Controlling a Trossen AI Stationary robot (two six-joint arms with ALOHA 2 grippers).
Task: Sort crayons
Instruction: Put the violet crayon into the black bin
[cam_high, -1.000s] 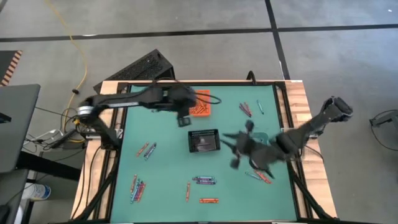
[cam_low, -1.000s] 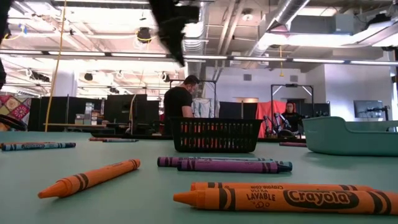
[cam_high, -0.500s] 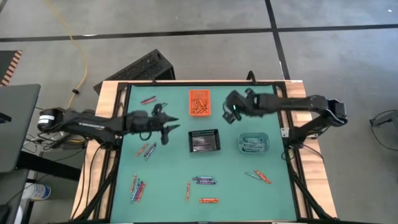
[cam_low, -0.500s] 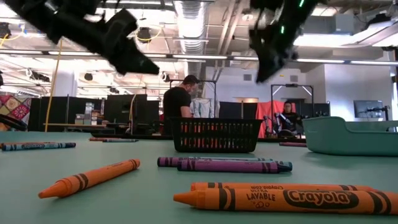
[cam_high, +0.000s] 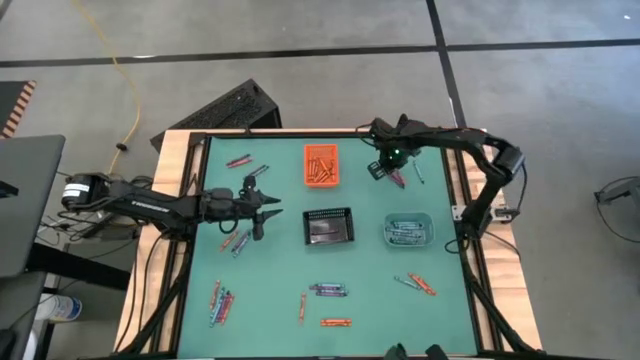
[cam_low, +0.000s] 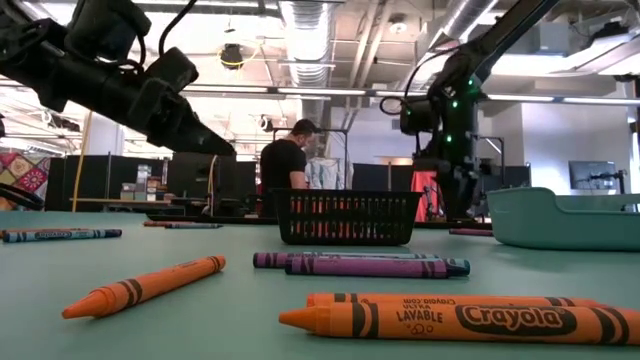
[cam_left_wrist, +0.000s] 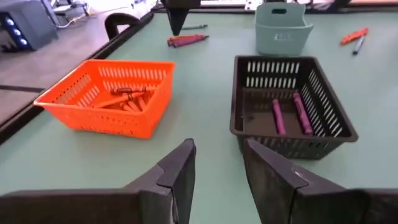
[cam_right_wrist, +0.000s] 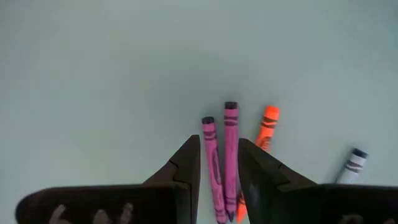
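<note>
both grippers parted, empty

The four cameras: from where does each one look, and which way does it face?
High view: above the table, facing down; both arms, left gripper, right gripper.
Low view: table height, facing across the crayons into the room; both arms overhead.
Left wrist view: facing the orange bin and black mesh bin; own fingers below.
Right wrist view: facing down on purple crayons; own fingers astride them.
Shared: high and left wrist views both show the bins.
</note>
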